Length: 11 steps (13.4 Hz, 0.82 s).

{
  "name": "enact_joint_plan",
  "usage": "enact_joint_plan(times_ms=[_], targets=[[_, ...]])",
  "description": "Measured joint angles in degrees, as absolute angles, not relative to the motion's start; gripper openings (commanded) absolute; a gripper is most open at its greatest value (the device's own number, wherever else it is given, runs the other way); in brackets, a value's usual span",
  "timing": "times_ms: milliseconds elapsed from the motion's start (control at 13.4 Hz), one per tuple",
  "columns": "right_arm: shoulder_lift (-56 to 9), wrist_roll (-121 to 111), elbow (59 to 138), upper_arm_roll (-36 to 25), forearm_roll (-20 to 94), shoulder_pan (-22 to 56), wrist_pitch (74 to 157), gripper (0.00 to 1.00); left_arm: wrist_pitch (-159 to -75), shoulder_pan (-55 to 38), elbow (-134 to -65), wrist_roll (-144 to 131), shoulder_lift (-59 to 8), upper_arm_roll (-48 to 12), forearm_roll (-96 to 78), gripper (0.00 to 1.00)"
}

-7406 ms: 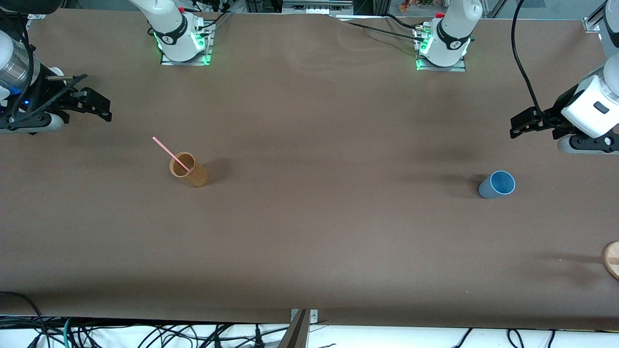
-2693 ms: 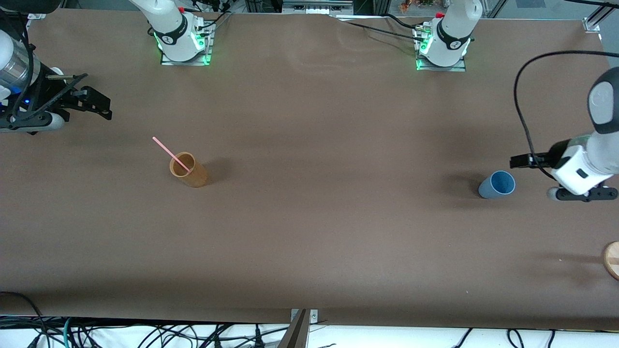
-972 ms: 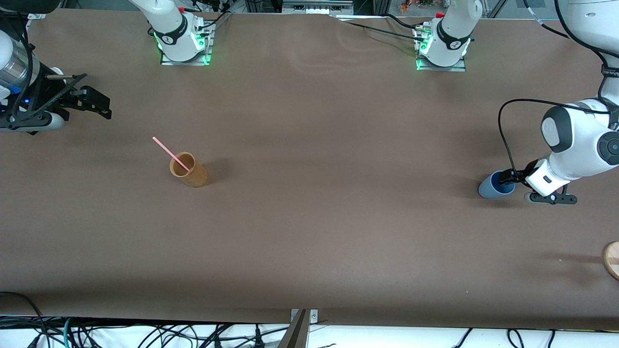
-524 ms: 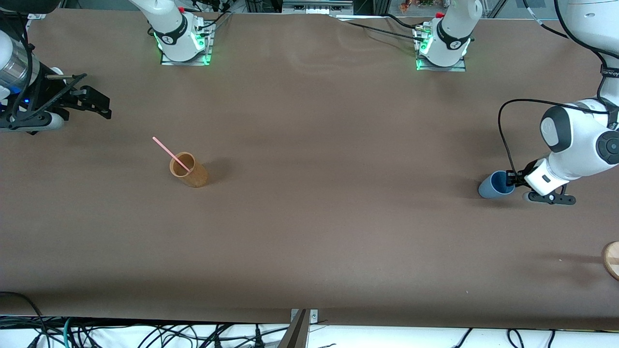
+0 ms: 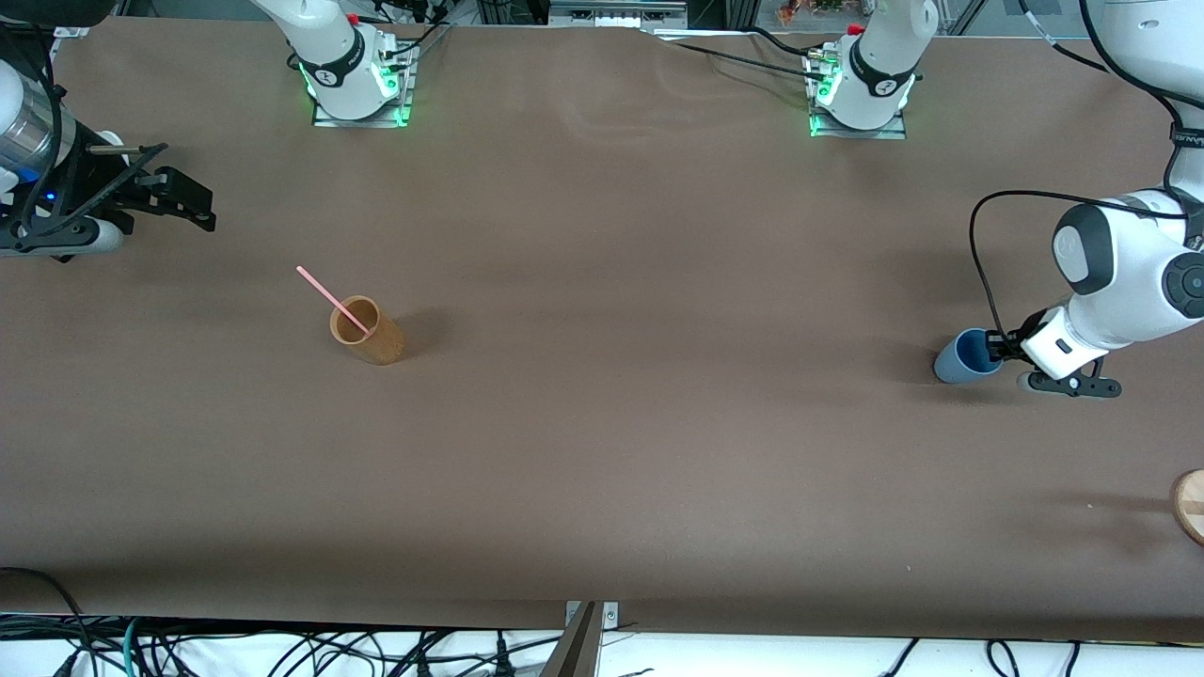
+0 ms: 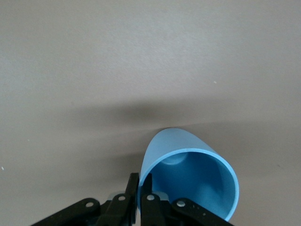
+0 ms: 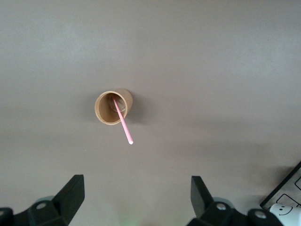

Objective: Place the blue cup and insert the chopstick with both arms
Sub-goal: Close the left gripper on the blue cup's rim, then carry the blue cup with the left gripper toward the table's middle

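Observation:
The blue cup (image 5: 961, 360) stands on the table toward the left arm's end. My left gripper (image 5: 995, 350) is shut on the blue cup's rim, one finger inside and one outside; the left wrist view shows the cup (image 6: 188, 174) pinched by my left gripper (image 6: 142, 188). The pale-pink chopstick (image 5: 331, 298) leans out of the tan cup (image 5: 369, 332) toward the right arm's end. My right gripper (image 5: 193, 209) is open and empty, up over the table edge at that end. The right wrist view shows the tan cup (image 7: 106, 108) and the chopstick (image 7: 123, 123) well ahead of my right gripper (image 7: 135, 197).
A round wooden disc (image 5: 1191, 505) lies at the table edge toward the left arm's end, nearer the front camera than the blue cup. Both arm bases (image 5: 353, 75) stand along the table's top edge. A black-edged thing with a white smiley face (image 7: 287, 197) shows in the right wrist view.
My left gripper came down to the blue cup and closed on its rim; the cup has shifted slightly. The right arm, tan cup and chopstick have not moved.

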<state>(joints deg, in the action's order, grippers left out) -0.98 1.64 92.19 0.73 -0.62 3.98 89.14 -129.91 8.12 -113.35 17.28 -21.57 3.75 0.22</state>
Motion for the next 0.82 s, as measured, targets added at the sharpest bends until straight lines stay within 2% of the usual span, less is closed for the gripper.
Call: enact_joint_plan(times_ms=[524,823], targets=[[-1.0,1.6,92.2,0.7,-0.6,4.0,89.1,1.00,-122.6,6.5,-107.5,3.3,-18.0,-9.3,0.2,0.00],[-1.0,1.6,92.2,0.7,-0.6,4.0,89.0,1.00,-116.9,-2.0,-99.3,-11.9,-20.3,-11.5,0.2,0.00]])
